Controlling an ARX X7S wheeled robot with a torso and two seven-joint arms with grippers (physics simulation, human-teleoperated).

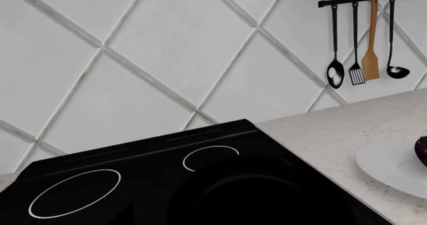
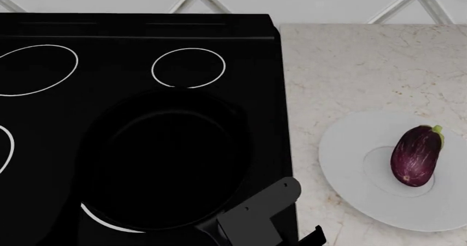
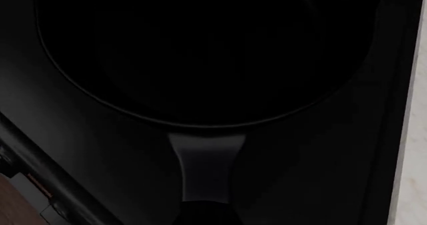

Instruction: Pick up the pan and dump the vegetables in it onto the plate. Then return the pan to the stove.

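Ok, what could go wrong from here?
The right gripper is at the handle, so pulling away carelessly might drag the pan, which sits off-centre on its burner ring. The eggplant lies on its side on the plate and might roll if bumped.

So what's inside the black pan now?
Nothing shows inside the pan: its dark bottom looks bare. The purple eggplant lies on the white plate on the counter. The pan sits on the stove, hiding most of the burner ring beneath it.

The stove [image 2: 44,126] carries the pan [image 2: 164,158]; the speckled counter [image 2: 350,65] beside it (pale stone) bears the plate [image 2: 343,164].
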